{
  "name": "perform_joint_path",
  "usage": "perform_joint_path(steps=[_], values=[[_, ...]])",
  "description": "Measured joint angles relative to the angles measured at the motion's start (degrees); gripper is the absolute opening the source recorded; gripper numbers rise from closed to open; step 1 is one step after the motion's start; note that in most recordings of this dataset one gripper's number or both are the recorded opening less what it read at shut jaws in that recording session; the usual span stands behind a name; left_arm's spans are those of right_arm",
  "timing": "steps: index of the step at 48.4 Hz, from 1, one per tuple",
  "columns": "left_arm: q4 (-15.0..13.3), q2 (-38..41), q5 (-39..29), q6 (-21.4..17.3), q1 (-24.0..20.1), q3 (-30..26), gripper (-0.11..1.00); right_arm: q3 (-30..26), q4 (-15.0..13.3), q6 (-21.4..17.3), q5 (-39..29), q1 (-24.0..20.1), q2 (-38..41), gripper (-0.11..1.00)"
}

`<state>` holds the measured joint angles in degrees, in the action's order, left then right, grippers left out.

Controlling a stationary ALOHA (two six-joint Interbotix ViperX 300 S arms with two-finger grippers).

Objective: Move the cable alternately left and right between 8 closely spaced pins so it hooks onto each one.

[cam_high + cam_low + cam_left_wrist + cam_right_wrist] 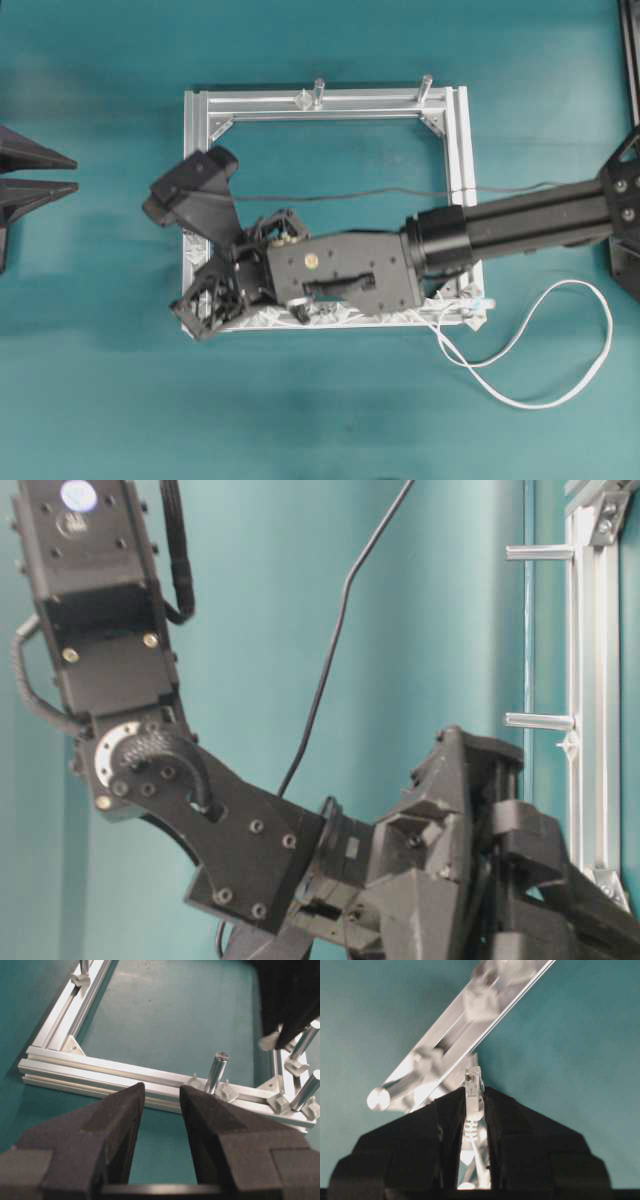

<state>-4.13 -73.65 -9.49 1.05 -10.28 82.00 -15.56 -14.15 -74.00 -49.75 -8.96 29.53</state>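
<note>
My right pincer (475, 1105) pinched the cable (545, 385) by its plug (473, 1091), over the frame rail (340, 320) bearing the pins (450, 300), presumably for threading; slack lay on the table (100, 400); my left pincer (162, 1110) waited spread, empty.

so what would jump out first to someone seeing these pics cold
The black right arm stretched across the silver aluminium frame, its right gripper pinching the cable by its clear-white plug near the frame's lower rail. Behind it, the white cord loops loosely on the teal table at lower right. The left gripper hangs open, holding nothing.
</note>
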Motion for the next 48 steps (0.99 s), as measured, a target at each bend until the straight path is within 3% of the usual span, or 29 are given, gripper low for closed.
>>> perform_joint_path(steps=[22, 48], values=[[0.0, 0.0, 0.0, 0.0, 0.0, 0.0, 0.38, 0.0, 0.0, -1.1, 0.7, -1.8, 0.0, 0.15], [0.0, 0.0, 0.1, 0.0, 0.0, 0.0, 0.38, 0.0, 1.9, -1.4, 3.7, -3.0, 1.1, 0.15]])
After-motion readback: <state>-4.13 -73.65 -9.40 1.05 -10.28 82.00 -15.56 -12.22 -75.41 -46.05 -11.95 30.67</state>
